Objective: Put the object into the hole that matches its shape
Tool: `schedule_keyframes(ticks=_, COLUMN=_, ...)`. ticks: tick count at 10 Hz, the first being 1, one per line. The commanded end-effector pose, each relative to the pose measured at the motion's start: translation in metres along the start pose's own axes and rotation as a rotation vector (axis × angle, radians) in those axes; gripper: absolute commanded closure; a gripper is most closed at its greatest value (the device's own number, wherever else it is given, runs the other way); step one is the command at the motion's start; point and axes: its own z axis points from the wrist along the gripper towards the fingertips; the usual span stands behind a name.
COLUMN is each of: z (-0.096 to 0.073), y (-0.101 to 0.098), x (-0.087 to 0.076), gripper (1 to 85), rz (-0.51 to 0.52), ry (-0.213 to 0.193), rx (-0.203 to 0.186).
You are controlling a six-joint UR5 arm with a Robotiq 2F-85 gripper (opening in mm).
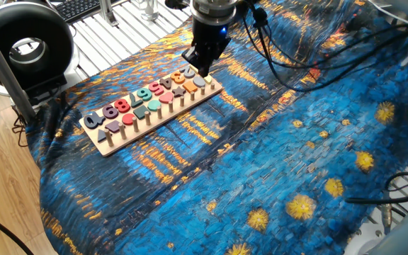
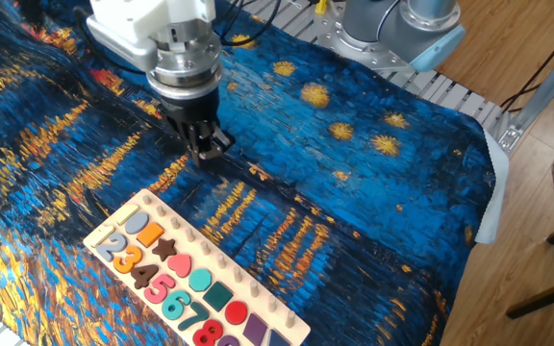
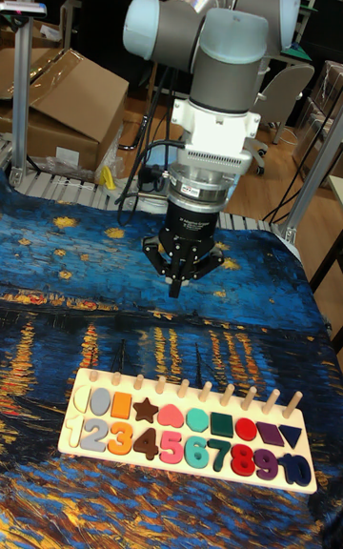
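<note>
The object (image 1: 144,93) is a small flat teal-green digit that reads as a 9 in one fixed view. It lies seated in the digit row of the wooden board (image 1: 113,145), among the other coloured digits. The same object (image 2: 173,306) (image 3: 197,451) shows in the other views. My gripper (image 1: 202,68) (image 2: 206,150) (image 3: 176,288) hangs above the blue cloth just beyond the board's low-number end, apart from the board. Its fingers are pressed together with nothing between them.
The board (image 3: 303,478) carries a row of shape pieces and pegs behind the digits. Wrinkled blue-and-orange cloth (image 1: 261,163) covers the table. A black ring light (image 1: 24,44) stands at the table's corner, and cables (image 1: 282,60) trail from the arm.
</note>
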Motion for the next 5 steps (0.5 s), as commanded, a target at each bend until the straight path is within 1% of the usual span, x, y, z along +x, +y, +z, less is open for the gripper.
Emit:
schedule_keyframes(ticks=1, z=0.0058, y=0.0023, x=-0.0004, gripper=84.7, rz=-0.009, ry=0.0, rx=0.004)
schedule_keyframes(ticks=3, z=0.0063, y=0.0027, x=0.0009, gripper=84.7, rz=-0.03, ry=-0.003, rx=-0.002)
schedule_keyframes(ticks=5, z=0.0069, y=0.0023, x=0.0004, gripper=84.7, rz=-0.039, ry=-0.003, rx=0.003)
